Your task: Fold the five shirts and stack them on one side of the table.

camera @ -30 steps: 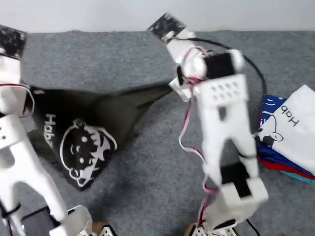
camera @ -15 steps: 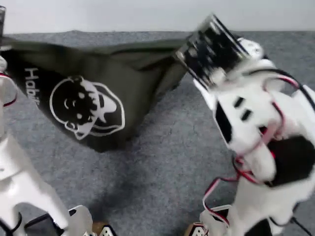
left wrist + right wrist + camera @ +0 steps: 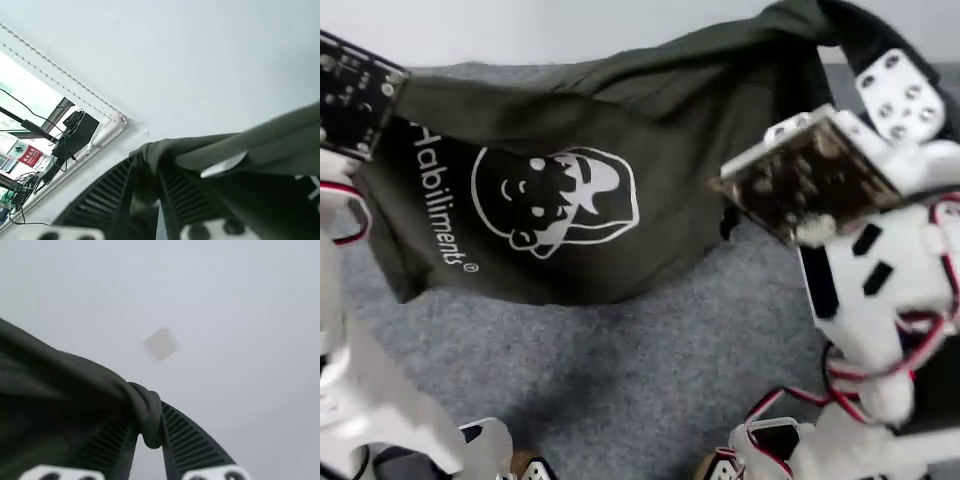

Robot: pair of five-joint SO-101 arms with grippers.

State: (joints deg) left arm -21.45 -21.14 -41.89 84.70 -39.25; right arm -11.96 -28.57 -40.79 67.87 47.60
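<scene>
Dark olive printed cloth shirt (image 3: 550,200) hung between left pincer (image 3: 145,172) and right pincer (image 3: 148,432), each clamped on bunched fabric, perhaps shoulders; lower both evenly, taut.

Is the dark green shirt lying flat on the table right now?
No, the dark green shirt hangs above the table, pinched by the left tool and right tool.
</scene>
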